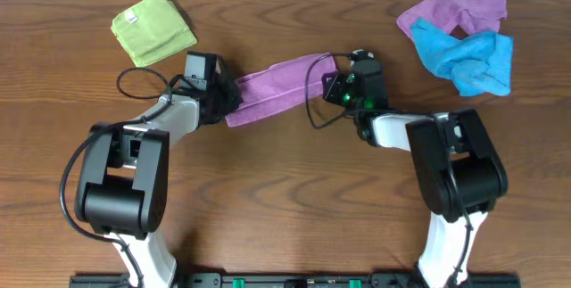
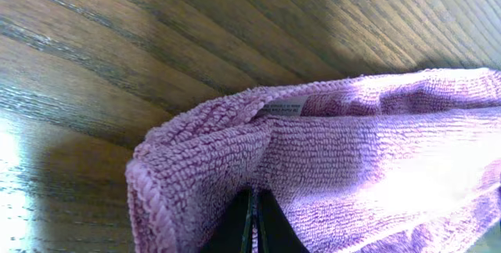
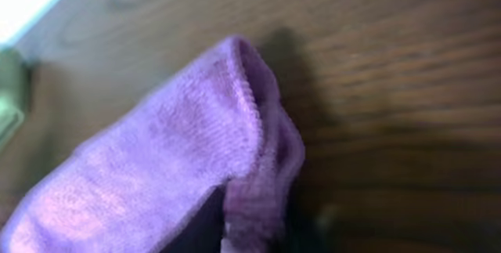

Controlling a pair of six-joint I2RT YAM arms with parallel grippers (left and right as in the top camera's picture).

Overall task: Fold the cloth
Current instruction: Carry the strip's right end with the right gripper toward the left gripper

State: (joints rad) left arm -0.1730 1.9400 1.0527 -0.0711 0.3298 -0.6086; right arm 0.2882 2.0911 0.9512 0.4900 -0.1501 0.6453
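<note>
Colour rundown: the lilac-purple soft microfibre cloth is one solid shade with no print. The looped pile goes pale pinkish where light hits it and deeper violet in the creases. Its small rectangular fabric tag is white with faint grey marks, too blurry to read. The folded square lime-green cloth is plain yellow-green. The crumpled bright blue cloth is solid sky blue, and the second crumpled purple cloth is pretty much the same lilac. The wooden table is mid-brown with darker wavy grain streaks. The left robot arm and right robot arm are black with white sections, and there are tiny green lights glowing on the right one.
</note>
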